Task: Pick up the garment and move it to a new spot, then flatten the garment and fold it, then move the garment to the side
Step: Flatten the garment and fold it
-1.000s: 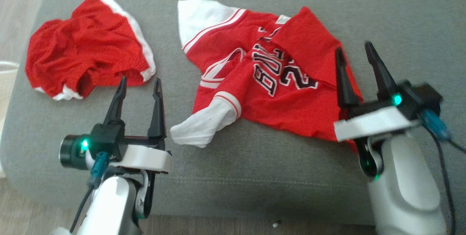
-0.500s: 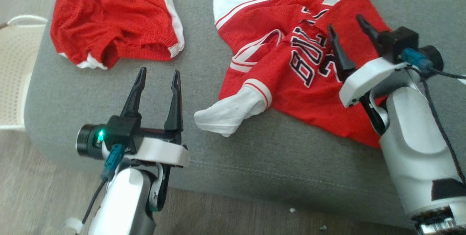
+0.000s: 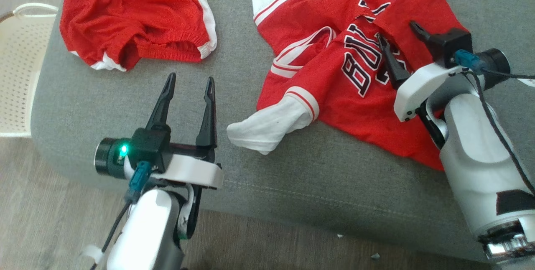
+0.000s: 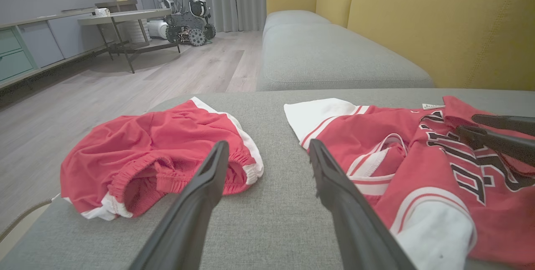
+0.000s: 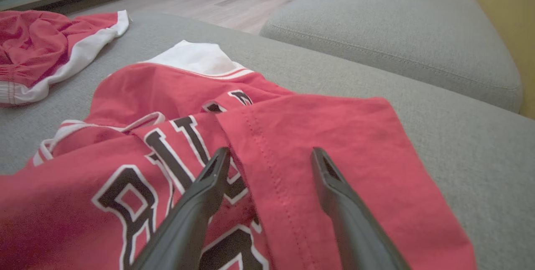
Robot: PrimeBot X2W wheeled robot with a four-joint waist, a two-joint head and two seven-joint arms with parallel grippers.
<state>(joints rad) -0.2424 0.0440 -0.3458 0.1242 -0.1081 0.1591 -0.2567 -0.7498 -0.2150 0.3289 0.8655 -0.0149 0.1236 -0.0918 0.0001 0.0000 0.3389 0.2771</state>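
The garment (image 3: 334, 94) is a red jersey with white sleeves and black lettering, lying crumpled on the grey couch seat (image 3: 292, 178), one flap folded over its chest. My right gripper (image 3: 396, 31) hovers open just above that flap's edge, one finger on either side of the seam, as the right wrist view shows at the gripper (image 5: 269, 151) over the garment (image 5: 313, 136). My left gripper (image 3: 190, 78) stands open and empty over bare cushion, left of the white sleeve. In the left wrist view the gripper (image 4: 267, 144) points between the garment (image 4: 418, 169) and the shorts.
Red shorts with white trim (image 3: 133, 15) lie at the seat's left end. A white perforated basket (image 3: 21, 69) stands on the wooden floor beside the couch. A yellow backrest (image 4: 439, 23) rises behind the seat. A second grey cushion (image 5: 397, 40) lies beyond.
The head camera has shifted, so the whole picture moved. My right gripper has advanced from the jersey's right edge to above the folded flap. Both grippers stayed open.
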